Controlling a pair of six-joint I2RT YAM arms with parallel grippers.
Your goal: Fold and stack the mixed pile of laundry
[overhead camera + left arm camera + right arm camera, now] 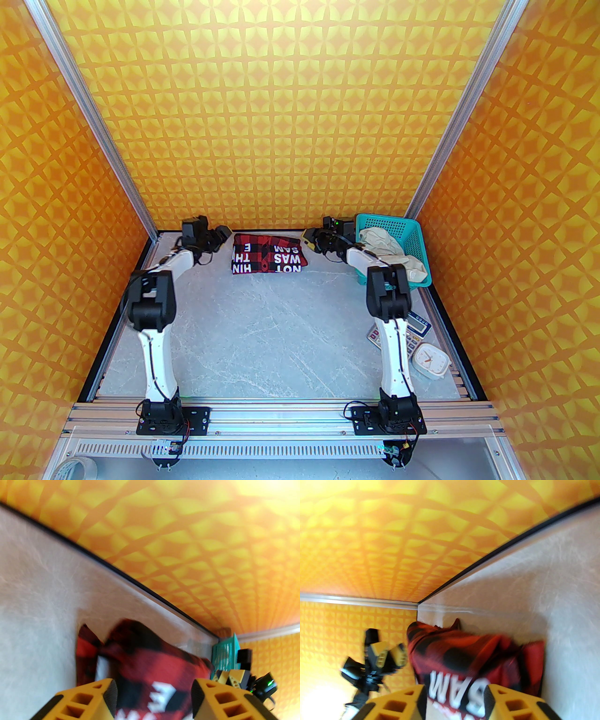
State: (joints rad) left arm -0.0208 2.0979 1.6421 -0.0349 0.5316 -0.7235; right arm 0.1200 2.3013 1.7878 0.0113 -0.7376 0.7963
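Note:
The red-and-black check shirt (268, 255) with white lettering lies folded flat at the back middle of the table. My left gripper (222, 236) sits just off its left edge and my right gripper (308, 236) just off its right edge. In the left wrist view the shirt (145, 662) lies ahead of the open left gripper (154, 691), with nothing pinched. The right gripper (455, 698) is also open, facing the shirt (473, 653). The cream garment (393, 248) is bunched in the teal basket (412, 234) and lies within its near rim.
The back wall runs right behind the shirt and both grippers. The basket stands at the back right, against my right arm's forearm. A grey calculator (418, 328) and a small white clock (430, 360) lie at the right edge. Grey tabletop (272, 337) stretches in front.

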